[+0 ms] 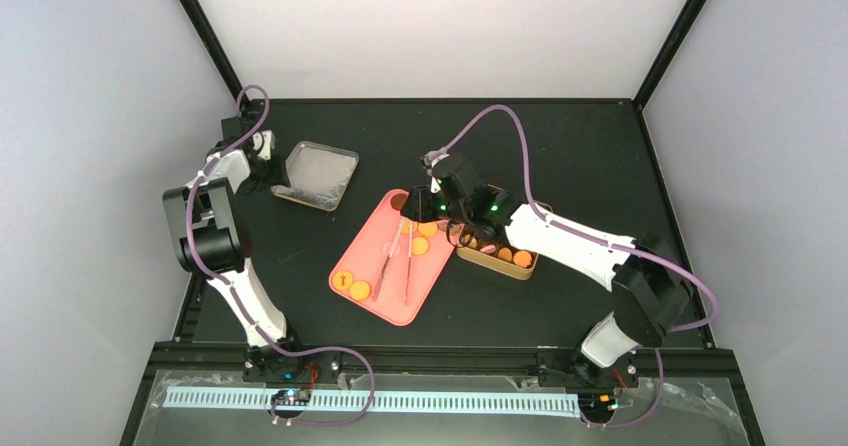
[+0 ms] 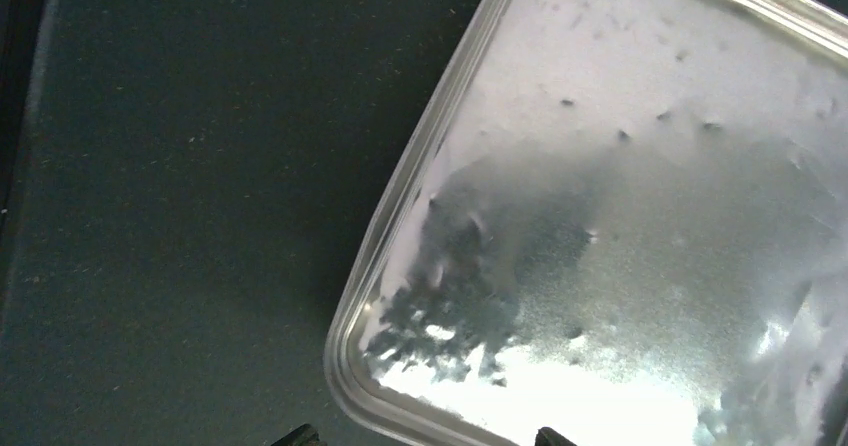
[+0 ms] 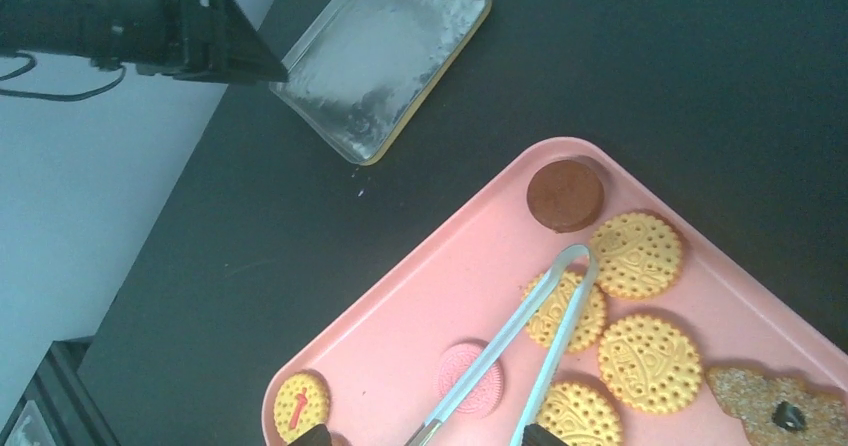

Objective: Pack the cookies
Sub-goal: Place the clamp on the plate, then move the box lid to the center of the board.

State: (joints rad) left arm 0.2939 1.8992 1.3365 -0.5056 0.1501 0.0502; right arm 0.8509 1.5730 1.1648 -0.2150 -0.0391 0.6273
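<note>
Four dotted yellow cookies point(image 3: 648, 361), one pink cookie point(image 3: 452, 378) and one dark brown cookie point(image 3: 565, 194) are lying on one pink tray point(image 3: 400, 326). Two orange cookies point(image 1: 343, 279) are sitting at its left corner. One pair of tongs point(image 3: 500, 341) is lying across the pink cookie. The right hand point(image 3: 423, 436) is hovering open, well above the tongs. The left hand point(image 2: 424, 438) is hanging released, fingertips apart, over one silver lid point(image 2: 620, 216) on the worktop point(image 1: 600, 146). At least two packed cookies point(image 1: 522, 258) are sitting in one gold tin point(image 1: 495, 267).

Left tool point(image 2: 422, 437) and right tool point(image 3: 422, 436), each downward-tilted, jaws apart.
</note>
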